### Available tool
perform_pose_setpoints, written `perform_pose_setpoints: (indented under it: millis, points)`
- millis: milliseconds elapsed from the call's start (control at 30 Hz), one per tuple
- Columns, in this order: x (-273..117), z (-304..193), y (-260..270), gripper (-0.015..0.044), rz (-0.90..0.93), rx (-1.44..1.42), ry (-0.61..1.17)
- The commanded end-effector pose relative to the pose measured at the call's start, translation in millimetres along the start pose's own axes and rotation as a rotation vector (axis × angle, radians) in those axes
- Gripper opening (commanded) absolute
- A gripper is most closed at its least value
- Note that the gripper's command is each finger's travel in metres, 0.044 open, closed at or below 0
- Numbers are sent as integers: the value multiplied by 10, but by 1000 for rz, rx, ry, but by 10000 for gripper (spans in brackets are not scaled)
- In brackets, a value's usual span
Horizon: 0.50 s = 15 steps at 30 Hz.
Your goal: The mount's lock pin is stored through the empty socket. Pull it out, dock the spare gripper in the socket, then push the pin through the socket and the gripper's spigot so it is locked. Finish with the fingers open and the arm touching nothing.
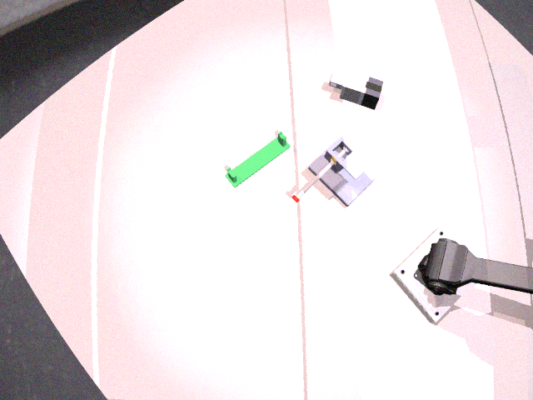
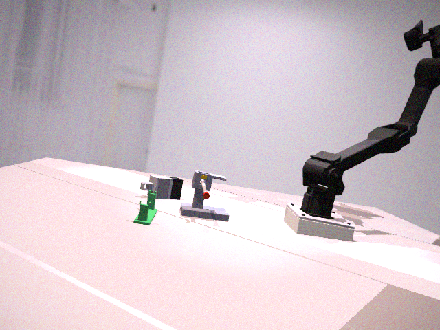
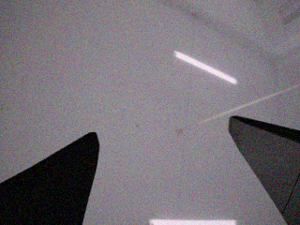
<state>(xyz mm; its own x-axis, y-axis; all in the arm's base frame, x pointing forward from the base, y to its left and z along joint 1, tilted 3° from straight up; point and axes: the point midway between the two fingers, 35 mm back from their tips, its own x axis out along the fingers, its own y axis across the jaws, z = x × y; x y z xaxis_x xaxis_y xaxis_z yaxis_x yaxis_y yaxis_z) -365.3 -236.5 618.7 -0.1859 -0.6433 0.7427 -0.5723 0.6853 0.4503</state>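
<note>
The grey mount (image 1: 320, 166) (image 2: 199, 212) stands on the table, its raised socket marked yellow. The pin (image 1: 315, 179) (image 2: 203, 185), a pale rod with a red end, runs through the socket, and its red end sticks out well past the mount. The dark and grey spare gripper (image 1: 352, 96) (image 2: 161, 187) rests on the table apart from the mount, with a small pale spigot (image 1: 334, 82) (image 2: 144, 185) at one end. My gripper (image 3: 164, 131) is open and empty, held high and far from these things; the exterior view shows only part of it at the upper right.
A green rack (image 1: 258, 162) (image 2: 151, 215) with two upright posts lies on the table beside the mount, on the side of the pin's red end. The arm's pale base block (image 1: 414, 282) (image 2: 323, 229) stands to the right of the mount. The wrist view shows ceiling and lights.
</note>
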Motion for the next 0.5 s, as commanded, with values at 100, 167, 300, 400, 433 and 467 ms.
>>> perform_pose_setpoints:
  millis: [100, 167, 300, 400, 433, 467]
  points:
    - [13, -190, 0, 300, 37, -45, 57]
    - [13, -448, 28, 300, 62, -102, 116]
    - [-31, -1080, 93, 300, 101, -242, 244]
    - [-98, -1540, 109, 300, 132, -343, 338]
    - [-127, -1695, 108, 300, 144, -377, 370]
    - [-160, -1848, 104, 300, 155, -411, 402]
